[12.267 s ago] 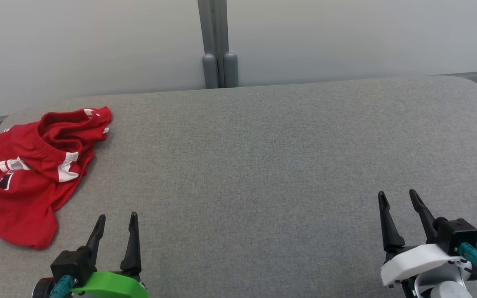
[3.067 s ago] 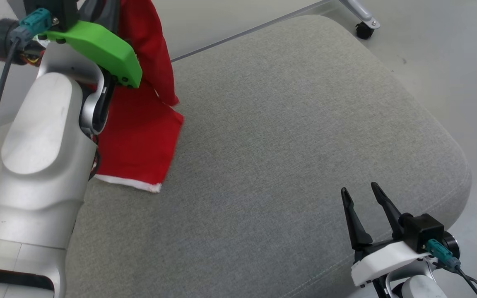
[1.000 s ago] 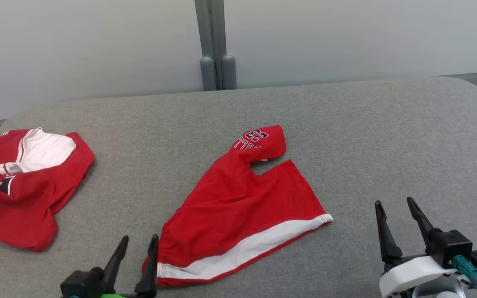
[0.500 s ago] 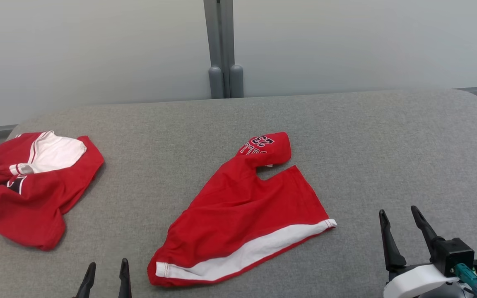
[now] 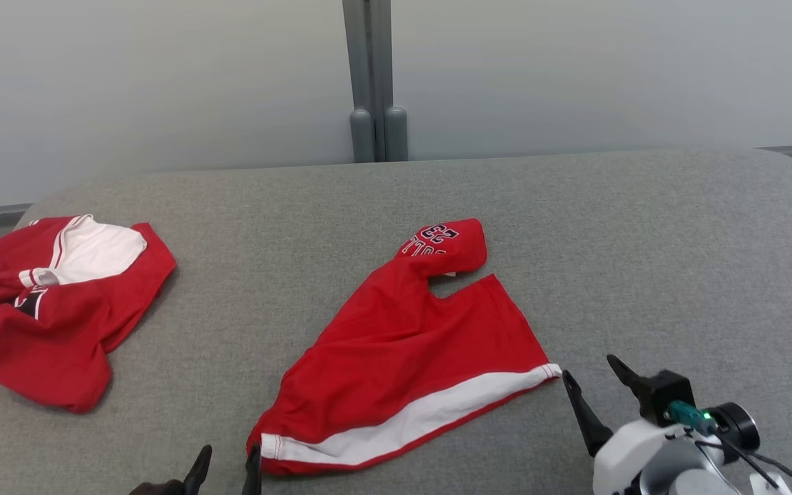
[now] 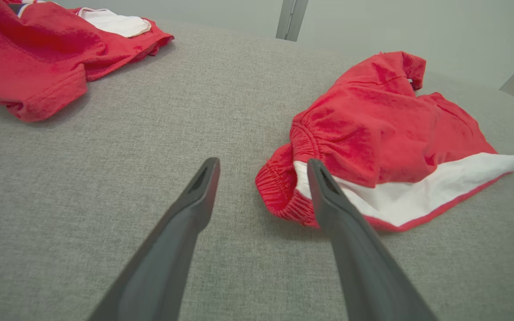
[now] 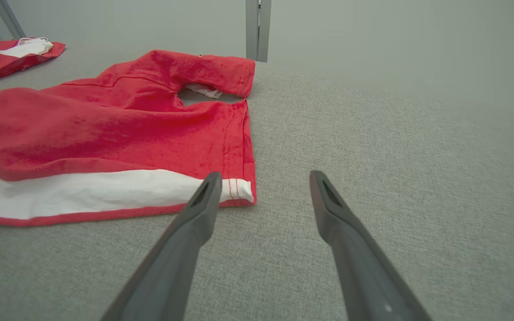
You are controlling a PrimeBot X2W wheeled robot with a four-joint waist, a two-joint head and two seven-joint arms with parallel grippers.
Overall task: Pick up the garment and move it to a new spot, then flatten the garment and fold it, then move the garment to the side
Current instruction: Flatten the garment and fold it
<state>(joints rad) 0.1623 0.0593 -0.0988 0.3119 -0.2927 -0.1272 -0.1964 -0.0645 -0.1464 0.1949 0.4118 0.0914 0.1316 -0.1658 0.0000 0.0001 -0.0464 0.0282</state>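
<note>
Red shorts lie mid-pad, rumpled, one leg curled over. Second red garment at the pad's left end. Left gripper at the pad's near edge, just beside the waistband corner, spread wide, empty. Right gripper near the white-stripe corner, also wide, empty. Likely flattening step; next calls for pinching both corners, pulling taut.

Bright, even, soft light all over, diffuse, from no one side. Just thin, faint shadows hugging the red shorts at centre frame and the other red garment at left. Crisp in the head view. Wide-angle bending toward the edges of both wrist views, hazier at the top.
</note>
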